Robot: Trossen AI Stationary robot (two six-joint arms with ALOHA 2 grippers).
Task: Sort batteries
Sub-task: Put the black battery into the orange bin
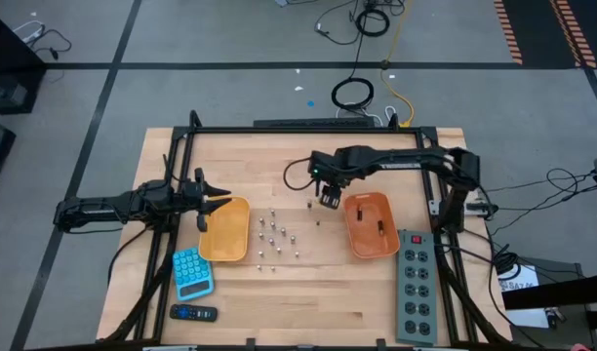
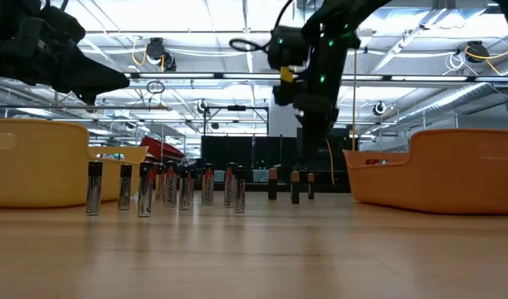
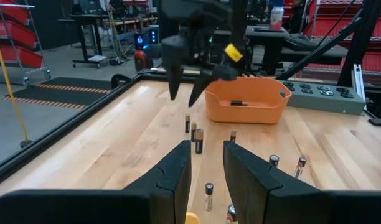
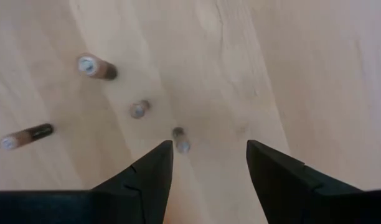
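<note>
A: Batteries point(image 1: 274, 237) stand upright in a loose cluster mid-table, between two orange trays. A few dark ones point(image 3: 198, 140) stand apart, nearer the right tray point(image 1: 357, 241). Two batteries lie inside that tray.

B: Right gripper point(image 1: 329, 200)?

A: Hangs above the dark group, just beside the right tray's far-left corner, jaws about half open, nothing between them. The wrist view looks straight down on four dark batteries on bare wood.

B: Left gripper point(image 1: 217, 196)?

A: By the far edge of the left tray point(image 1: 242, 255), jaws part-open with a narrow gap, empty.

B: Surroundings?

A: Blue calculator point(image 1: 191, 273) and black remote point(image 1: 193, 313) toward the near-left corner; a grey power strip point(image 1: 415, 285) along the right edge. The right tray sits close beside the dark batteries.
</note>
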